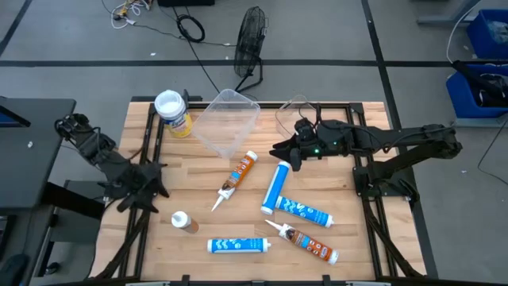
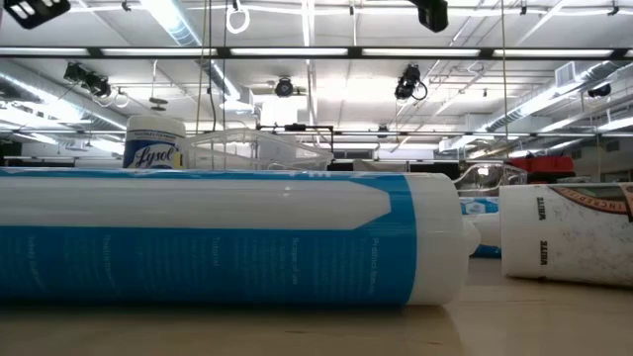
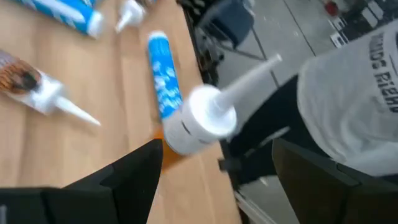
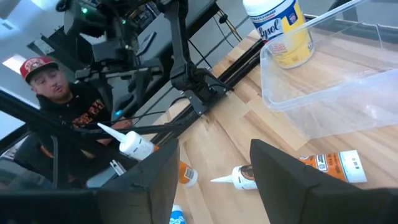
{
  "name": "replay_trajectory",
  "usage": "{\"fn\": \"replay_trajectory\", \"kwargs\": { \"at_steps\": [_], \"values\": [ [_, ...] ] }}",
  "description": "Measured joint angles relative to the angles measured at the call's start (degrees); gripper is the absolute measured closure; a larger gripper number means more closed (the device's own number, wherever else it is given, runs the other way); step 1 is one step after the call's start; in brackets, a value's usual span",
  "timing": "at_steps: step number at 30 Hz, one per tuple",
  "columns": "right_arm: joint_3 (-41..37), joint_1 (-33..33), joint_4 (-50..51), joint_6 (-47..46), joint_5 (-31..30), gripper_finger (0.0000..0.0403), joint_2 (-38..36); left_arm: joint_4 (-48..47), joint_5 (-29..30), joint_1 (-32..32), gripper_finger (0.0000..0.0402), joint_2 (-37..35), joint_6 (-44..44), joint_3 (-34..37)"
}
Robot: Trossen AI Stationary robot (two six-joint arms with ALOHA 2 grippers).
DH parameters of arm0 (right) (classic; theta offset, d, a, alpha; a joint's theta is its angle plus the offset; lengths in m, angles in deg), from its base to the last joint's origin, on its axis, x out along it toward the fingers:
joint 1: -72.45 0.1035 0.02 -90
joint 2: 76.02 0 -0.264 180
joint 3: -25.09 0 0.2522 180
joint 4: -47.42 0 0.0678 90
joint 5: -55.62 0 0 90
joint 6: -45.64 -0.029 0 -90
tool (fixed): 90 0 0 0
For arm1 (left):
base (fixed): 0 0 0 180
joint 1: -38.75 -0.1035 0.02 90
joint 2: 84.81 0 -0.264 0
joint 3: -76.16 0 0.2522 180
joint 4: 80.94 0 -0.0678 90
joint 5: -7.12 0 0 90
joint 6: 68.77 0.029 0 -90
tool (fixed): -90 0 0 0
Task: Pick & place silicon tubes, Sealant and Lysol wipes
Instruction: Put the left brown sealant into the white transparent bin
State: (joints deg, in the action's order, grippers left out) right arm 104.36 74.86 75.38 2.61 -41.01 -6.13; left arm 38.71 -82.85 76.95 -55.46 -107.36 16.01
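The yellow Lysol wipes canister (image 1: 173,111) stands upright at the far left with its white lid up; it also shows in the right wrist view (image 4: 283,28). Beside it lies a clear plastic bin (image 1: 226,119). Two orange-brown tubes (image 1: 240,173) (image 1: 305,242) and three blue-and-white tubes (image 1: 276,187) (image 1: 303,211) (image 1: 238,245) lie on the table. A short orange-brown tube (image 1: 182,222) with a white nozzle (image 3: 202,118) stands on its end near the front left. My left gripper (image 1: 155,187) is open a little short of it. My right gripper (image 1: 279,152) is open and empty above mid-table.
The low view is filled by the near blue tube (image 2: 227,237). A fan (image 1: 250,40) and cables lie on the floor beyond the far edge. A person (image 4: 53,87) stands by the table's left side. Bare wood shows between the Lysol canister and the standing tube.
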Motion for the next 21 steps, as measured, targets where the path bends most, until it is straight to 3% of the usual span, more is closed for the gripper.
{"fn": "replay_trajectory", "kwargs": {
  "at_steps": [6,15,21],
  "values": [
    [0.0,-0.3,0.0,1.8,-0.2,0.0201,0.0,-0.7,0.0,3.6,0.0097,3.1,-2.1,0.0],
    [0.0,-0.2,-0.1,4.8,-0.1,0.0201,0.0,-6.6,0.2,4.2,0.0097,10.1,-6.2,0.0],
    [0.0,-0.1,-0.1,5.3,0.1,0.0201,0.0,-4.5,2.3,5.2,0.0097,14.0,-2.8,0.0]
  ]
}}
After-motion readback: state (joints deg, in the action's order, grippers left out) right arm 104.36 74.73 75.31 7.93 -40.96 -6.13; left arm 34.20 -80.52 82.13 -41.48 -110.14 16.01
